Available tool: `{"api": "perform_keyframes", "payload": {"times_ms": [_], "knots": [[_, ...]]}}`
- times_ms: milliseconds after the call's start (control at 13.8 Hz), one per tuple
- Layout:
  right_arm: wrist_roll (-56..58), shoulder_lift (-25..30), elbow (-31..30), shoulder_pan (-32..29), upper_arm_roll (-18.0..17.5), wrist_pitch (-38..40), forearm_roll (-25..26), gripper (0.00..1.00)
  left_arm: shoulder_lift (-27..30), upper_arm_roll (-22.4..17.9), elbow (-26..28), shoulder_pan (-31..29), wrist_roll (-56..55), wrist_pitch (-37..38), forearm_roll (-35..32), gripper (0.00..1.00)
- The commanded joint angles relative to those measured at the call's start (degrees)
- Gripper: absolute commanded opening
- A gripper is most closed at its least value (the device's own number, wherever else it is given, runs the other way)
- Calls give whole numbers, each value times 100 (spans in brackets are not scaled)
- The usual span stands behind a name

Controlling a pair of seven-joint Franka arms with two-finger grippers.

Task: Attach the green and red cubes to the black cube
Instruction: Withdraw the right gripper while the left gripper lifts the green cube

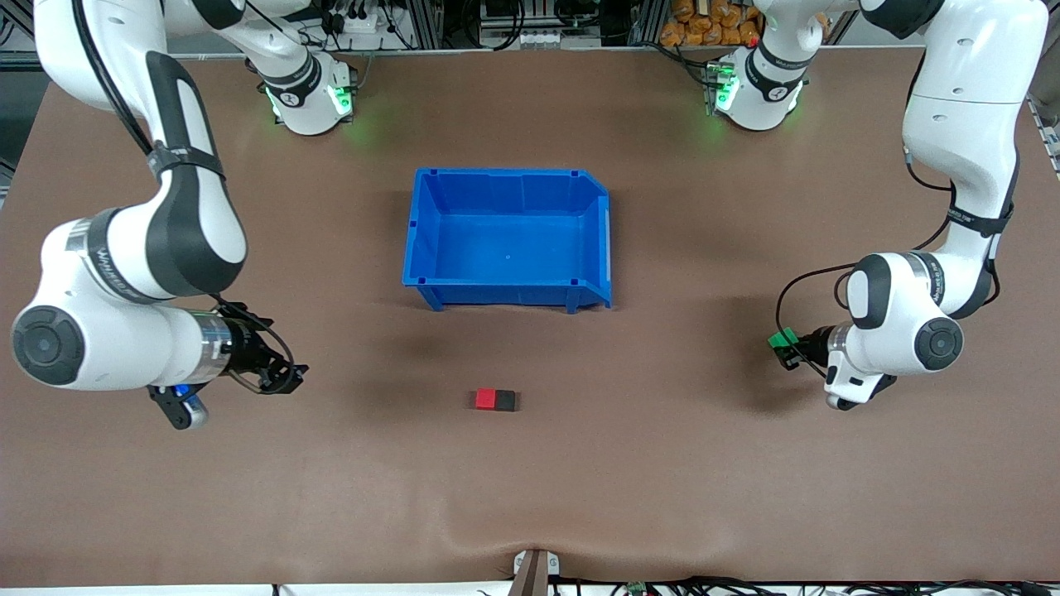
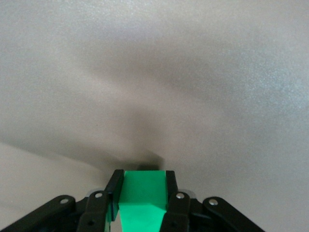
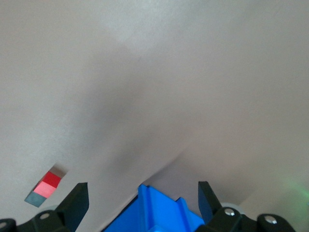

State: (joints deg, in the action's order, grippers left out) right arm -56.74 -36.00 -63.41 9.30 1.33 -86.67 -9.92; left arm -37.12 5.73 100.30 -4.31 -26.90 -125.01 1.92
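The red cube [image 1: 485, 400] and the black cube [image 1: 505, 401] sit joined side by side on the brown table, nearer the front camera than the blue bin [image 1: 424, 240]; the red one is toward the right arm's end. They also show in the right wrist view, red cube [image 3: 49, 184], black cube [image 3: 35, 197]. My left gripper [image 1: 785, 348] is shut on the green cube [image 1: 781, 338], held above the table at the left arm's end; the wrist view shows the green cube [image 2: 141, 195] between its fingers. My right gripper [image 1: 286, 372] is open and empty above the table at the right arm's end.
The blue bin stands empty at the table's middle; one corner of the bin [image 3: 164, 212] shows between the right gripper's fingers in the right wrist view. A small fixture [image 1: 534, 571] sits at the table's edge nearest the front camera.
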Motion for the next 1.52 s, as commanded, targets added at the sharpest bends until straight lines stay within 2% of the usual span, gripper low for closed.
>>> {"api": "perform_keyframes", "payload": {"times_ms": [0,361,578,1084,1301,1445], "knots": [[355,216,-102,-235,-107,211,16,100,3,-2,-63,44,-263,47,72,20],[1575,514,-137,-464,-80,274,86,100,20,226,-72,80,-999,56,81,17],[1823,576,-154,-631,-80,572,78,100,38,367,-72,80,-1475,56,81,15],[2710,795,-154,-965,-63,652,104,100,82,604,-72,71,-2300,65,81,13],[3210,857,-154,-992,-71,897,481,100,108,631,-72,114,-2531,65,81,12],[3467,928,-154,-1123,-71,942,509,100,108,631,-81,115,-2557,65,72,12]]}}
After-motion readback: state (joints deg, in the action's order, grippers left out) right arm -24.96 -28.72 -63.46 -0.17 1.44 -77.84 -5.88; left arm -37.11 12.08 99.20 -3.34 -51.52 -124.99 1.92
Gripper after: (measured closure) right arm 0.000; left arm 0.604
